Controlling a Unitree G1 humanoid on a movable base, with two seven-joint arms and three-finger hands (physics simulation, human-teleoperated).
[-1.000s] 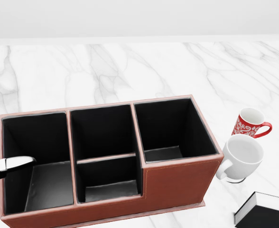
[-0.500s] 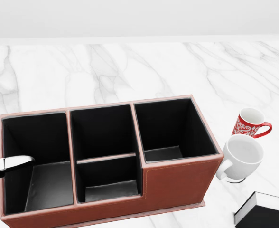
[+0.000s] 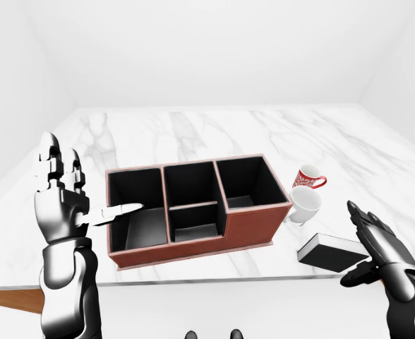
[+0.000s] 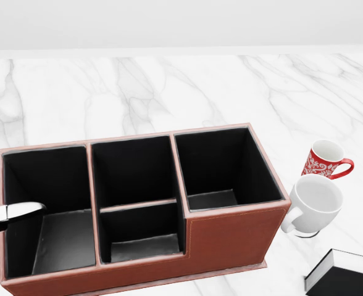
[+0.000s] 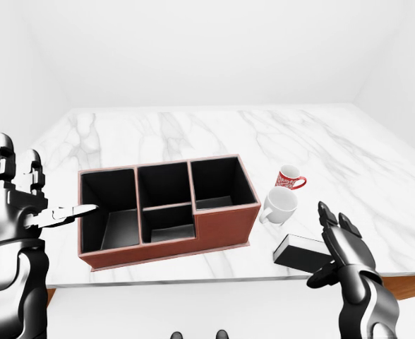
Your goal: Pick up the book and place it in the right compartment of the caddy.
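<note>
A black book (image 3: 331, 252) with white page edges lies flat on the marble table, right of the caddy; it also shows at the head view's bottom right (image 4: 345, 277). The red-brown caddy (image 3: 250, 227) has black compartments; its right compartment (image 4: 221, 166) is empty. My right hand (image 3: 371, 244) is open, raised just right of the book, not touching it. My left hand (image 3: 70, 201) is open, held up left of the caddy, with one finger (image 4: 18, 213) reaching over the left compartment.
A white mug (image 3: 303, 205) lies beside the caddy's right end, with a red patterned mug (image 3: 310, 177) just above it. The marble table's near edge (image 3: 193, 282) runs below the caddy. White walls surround the table.
</note>
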